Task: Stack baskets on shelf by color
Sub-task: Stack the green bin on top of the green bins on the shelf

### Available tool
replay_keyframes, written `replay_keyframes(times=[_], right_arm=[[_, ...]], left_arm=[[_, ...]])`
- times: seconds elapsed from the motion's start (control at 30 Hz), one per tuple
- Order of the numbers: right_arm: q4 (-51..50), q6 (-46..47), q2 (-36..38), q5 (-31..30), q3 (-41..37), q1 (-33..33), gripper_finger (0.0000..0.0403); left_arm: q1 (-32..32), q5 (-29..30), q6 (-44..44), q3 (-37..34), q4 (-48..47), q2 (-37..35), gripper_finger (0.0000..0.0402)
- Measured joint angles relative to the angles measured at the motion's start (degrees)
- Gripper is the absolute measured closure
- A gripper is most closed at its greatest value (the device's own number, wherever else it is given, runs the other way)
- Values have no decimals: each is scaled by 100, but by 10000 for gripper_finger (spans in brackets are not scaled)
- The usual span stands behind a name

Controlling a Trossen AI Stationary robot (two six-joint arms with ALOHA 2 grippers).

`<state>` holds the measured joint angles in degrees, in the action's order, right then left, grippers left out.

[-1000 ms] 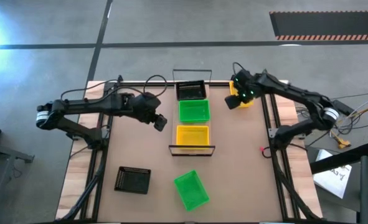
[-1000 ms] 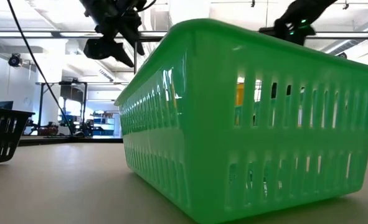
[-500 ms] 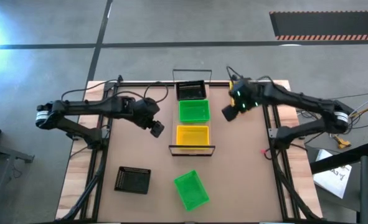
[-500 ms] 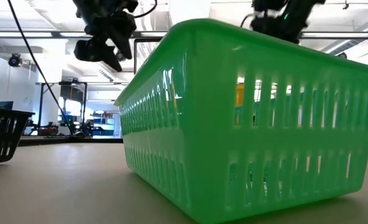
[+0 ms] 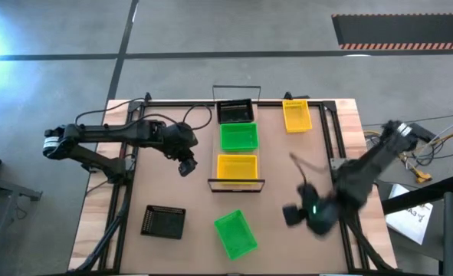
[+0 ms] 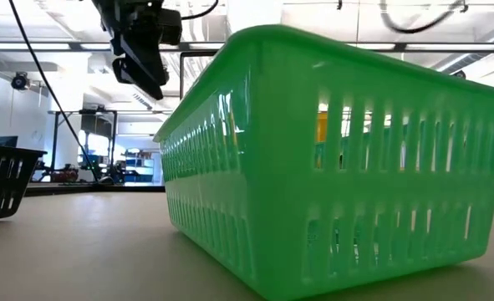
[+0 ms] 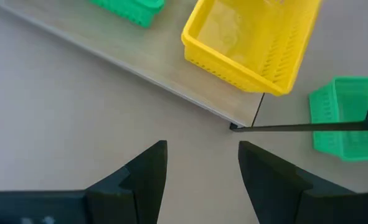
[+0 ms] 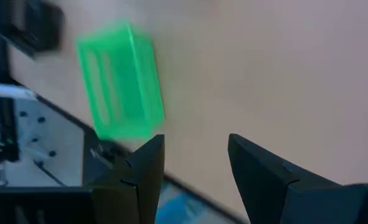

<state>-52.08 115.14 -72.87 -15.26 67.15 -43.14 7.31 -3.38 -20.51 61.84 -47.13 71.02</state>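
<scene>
1. The left tool (image 5: 185, 166) hangs over the desk (image 5: 172, 192) just left of the shelf (image 5: 236, 184), fingers spread, gripping nothing.
2. The right tool (image 5: 291, 215) is well above the desk, toward its near right corner, fingers spread and empty.
3. On the shelf sit a black basket (image 5: 234, 113), a green basket (image 5: 238, 137) and a yellow basket (image 5: 236, 165).
4. Another yellow basket (image 5: 297, 116) lies at the far edge, a loose green basket (image 5: 235, 234) and loose black basket (image 5: 163, 221) near the front edge.

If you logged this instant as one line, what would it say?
left gripper: open, empty, beside shelf | right gripper: open, empty, near loose green basket | yellow basket: far corner
</scene>
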Motion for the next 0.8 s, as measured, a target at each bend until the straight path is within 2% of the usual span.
replay_keyframes(times=[0.07, 0.17, 0.3, 0.4, 0.6, 0.7, 0.8], right_arm=[[31, 429, -601, 15, 359, -384, 235], [13, 372, -1564, 178, 1057, -608, 235], [-66, -110, -2734, 571, 2093, -504, 232], [-203, -251, -3364, 616, 2806, -256, 221], [-801, -731, -4021, 474, 3754, 477, 184], [-1361, -953, -4253, 478, 4030, 839, 174], [-1408, -1319, -4384, 586, 4100, 1160, 175]], left_arm=[[0, -3, 247, -5, 0, 0, 220], [0, -18, 608, -36, 0, 0, 220], [0, -184, 890, -89, 2, -2, 220], [-2, -518, 909, -209, -6, -43, 220], [-95, -850, 829, -538, -43, -296, 220], [-159, -859, 674, -704, -33, -539, 220], [-205, -859, 464, -902, -32, -832, 220]])
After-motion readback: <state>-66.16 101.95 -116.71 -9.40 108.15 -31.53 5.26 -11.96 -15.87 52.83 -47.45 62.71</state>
